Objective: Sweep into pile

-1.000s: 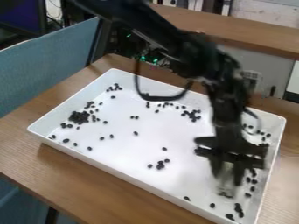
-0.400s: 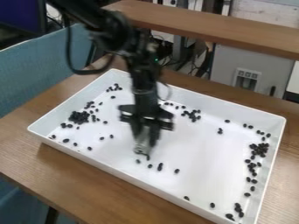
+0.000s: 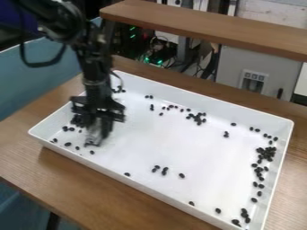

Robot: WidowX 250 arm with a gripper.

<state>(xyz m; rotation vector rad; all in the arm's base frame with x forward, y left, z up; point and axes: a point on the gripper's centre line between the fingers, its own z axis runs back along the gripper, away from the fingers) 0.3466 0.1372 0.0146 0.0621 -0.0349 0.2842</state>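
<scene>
While the gripper [image 3: 98,138] hangs over the left part of the white tray [image 3: 144,187], its fingers look pinched around a blurry grey tool [image 3: 94,134]. Black beans [image 3: 260,150] lie scattered inside, with 1 thick clump near the right wall.
</scene>
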